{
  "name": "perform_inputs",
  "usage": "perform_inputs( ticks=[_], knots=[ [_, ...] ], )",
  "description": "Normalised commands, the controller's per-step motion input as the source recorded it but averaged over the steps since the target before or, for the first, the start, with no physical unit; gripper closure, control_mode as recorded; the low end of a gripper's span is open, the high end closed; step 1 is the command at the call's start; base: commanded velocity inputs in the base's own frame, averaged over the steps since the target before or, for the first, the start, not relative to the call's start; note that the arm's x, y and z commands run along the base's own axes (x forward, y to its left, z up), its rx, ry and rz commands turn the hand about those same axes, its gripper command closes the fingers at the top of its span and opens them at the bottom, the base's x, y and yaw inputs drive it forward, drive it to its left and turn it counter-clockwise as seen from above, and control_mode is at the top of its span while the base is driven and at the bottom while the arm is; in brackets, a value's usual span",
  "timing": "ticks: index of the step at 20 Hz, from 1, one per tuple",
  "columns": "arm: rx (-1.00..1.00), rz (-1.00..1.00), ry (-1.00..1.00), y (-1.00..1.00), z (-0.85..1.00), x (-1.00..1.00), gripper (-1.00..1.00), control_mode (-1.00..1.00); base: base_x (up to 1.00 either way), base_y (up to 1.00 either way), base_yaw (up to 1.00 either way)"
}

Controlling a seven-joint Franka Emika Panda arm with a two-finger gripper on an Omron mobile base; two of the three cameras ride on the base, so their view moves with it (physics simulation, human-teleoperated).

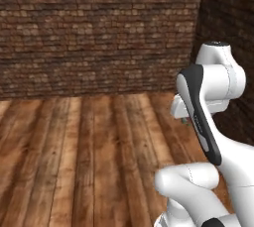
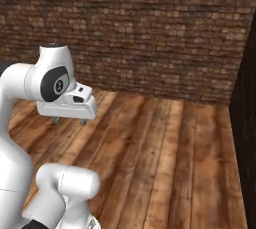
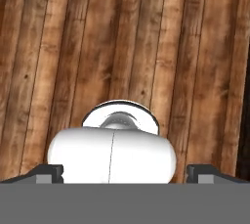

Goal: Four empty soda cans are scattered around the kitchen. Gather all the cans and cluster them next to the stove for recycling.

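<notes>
left base view: white arm (image 1: 208, 122) folded at right over plank floor (image 1: 84, 151), brick wall (image 1: 99, 28) far | right base view: tool (image 2: 69, 120) hangs open and empty under the hand at left, above the floor, brick wall far | hand view: fingertips (image 3: 46, 173) wide apart, nothing between them, floor planks below
</notes>
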Motion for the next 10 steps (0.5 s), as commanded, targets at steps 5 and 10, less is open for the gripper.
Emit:
perform_inputs(
  ticks=[5,10],
  knots=[
    [0.0,0.0,0.0,0.0,0.0,0.0,-1.0,1.0,1.0,0.0,0.58],
    [0.0,0.0,0.0,0.0,0.0,0.0,-1.0,1.0,1.0,0.0,0.62]
  ],
)
